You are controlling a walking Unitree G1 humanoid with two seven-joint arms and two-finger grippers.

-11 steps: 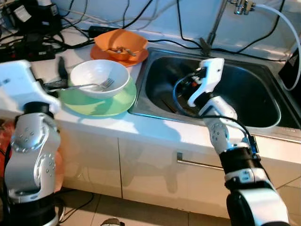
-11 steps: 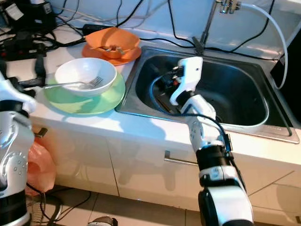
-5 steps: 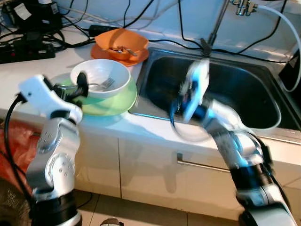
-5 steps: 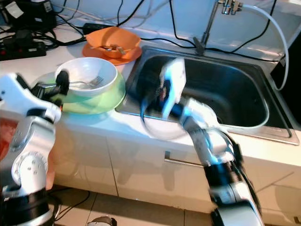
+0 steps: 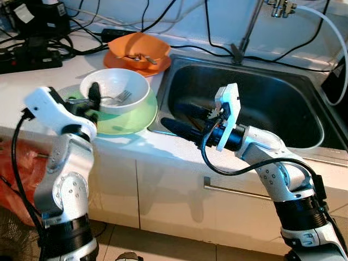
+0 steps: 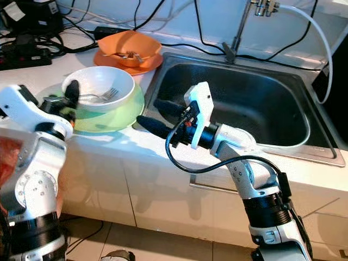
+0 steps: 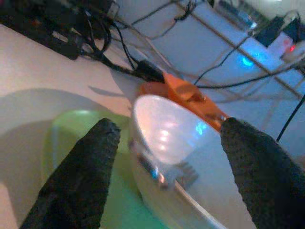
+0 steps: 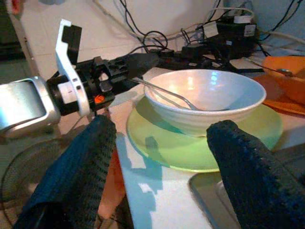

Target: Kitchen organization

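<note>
A white bowl [image 5: 115,87] with a fork [image 5: 120,97] in it sits on a green plate [image 5: 133,117] on the counter, left of the sink [image 5: 272,103]. My left gripper [image 7: 170,126] is open at the bowl's left rim, and one black finger [image 5: 93,90] stands just at the rim. My right gripper [image 5: 169,114] is open and holds nothing. It hovers over the sink's left edge and points left at the green plate. In the right wrist view the bowl [image 8: 205,95] lies ahead between the two fingers.
An orange bowl [image 5: 140,49] with utensils sits on an orange plate behind the white bowl. Power strips and cables [image 5: 32,49] crowd the back left of the counter. A tap pipe [image 5: 250,27] rises behind the sink. A drawer handle [image 5: 228,188] is below the counter.
My right gripper swung left from over the sink to its rim. My left arm came down from the counter's left end to the bowl's rim.
</note>
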